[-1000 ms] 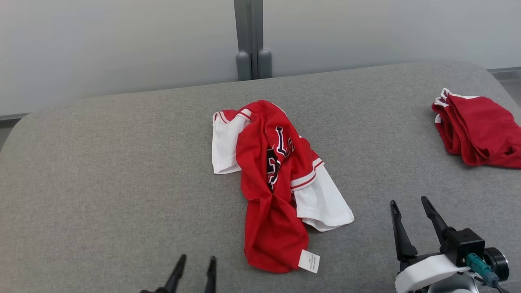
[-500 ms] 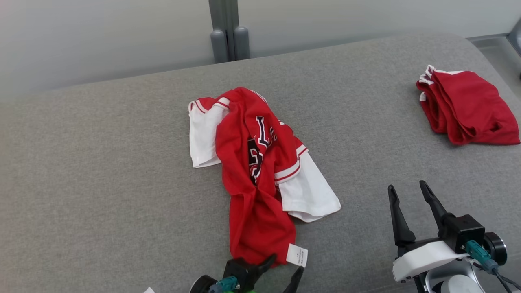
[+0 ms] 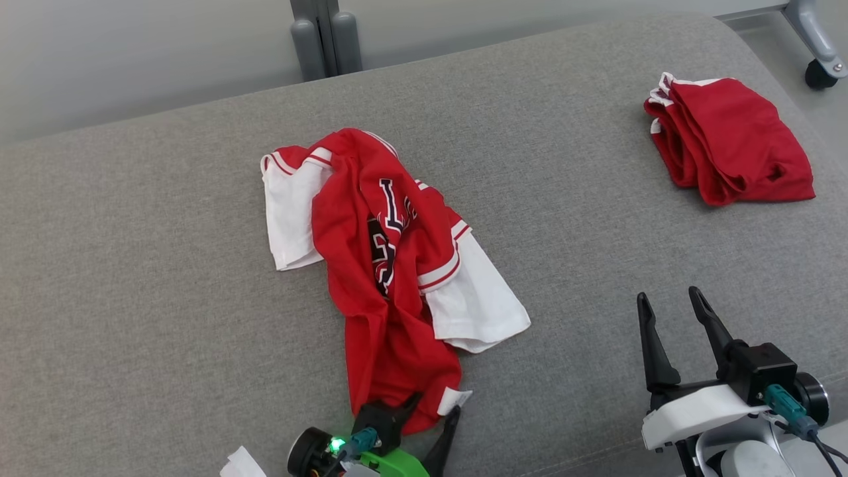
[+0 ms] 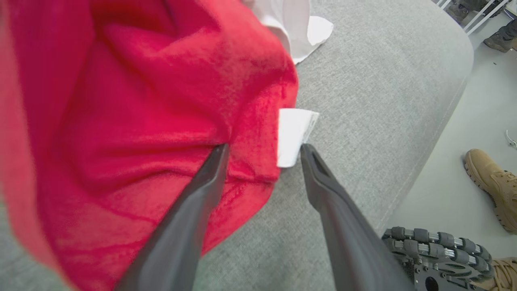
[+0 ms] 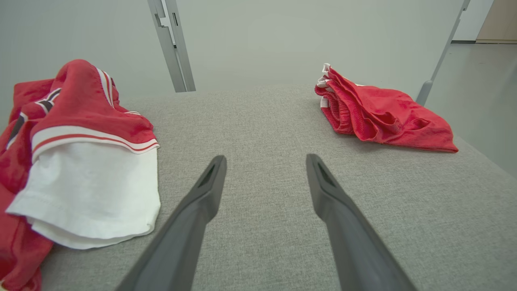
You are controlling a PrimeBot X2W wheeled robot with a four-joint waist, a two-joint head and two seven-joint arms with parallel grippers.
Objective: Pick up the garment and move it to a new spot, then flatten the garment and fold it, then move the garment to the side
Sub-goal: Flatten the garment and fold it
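The garment (image 3: 391, 265) is a crumpled red jersey with white sleeves and dark lettering, lying in a long heap mid-table. Its near hem carries a white tag (image 3: 454, 399). My left gripper (image 3: 434, 405) stands open at that hem, one finger on the red cloth (image 4: 141, 101) and the other just beside the tag (image 4: 293, 135), so the hem corner lies between the jaws (image 4: 263, 148). My right gripper (image 3: 668, 295) hovers open over bare table to the right, nothing between its fingers (image 5: 265, 158). A white sleeve of the garment (image 5: 80, 121) lies to its left.
A second red garment (image 3: 729, 139), folded, sits at the far right of the grey padded table (image 3: 132, 265). A grey post (image 3: 324, 40) rises behind the table. Off the table's edge are a person's tan boot (image 4: 490, 182) and a roller wheel (image 4: 436, 246).
The head camera has swung, shifting the whole picture left. My left gripper has come up to the garment's near hem and now straddles it; the tag has curled. The right gripper has shifted a little to the right.
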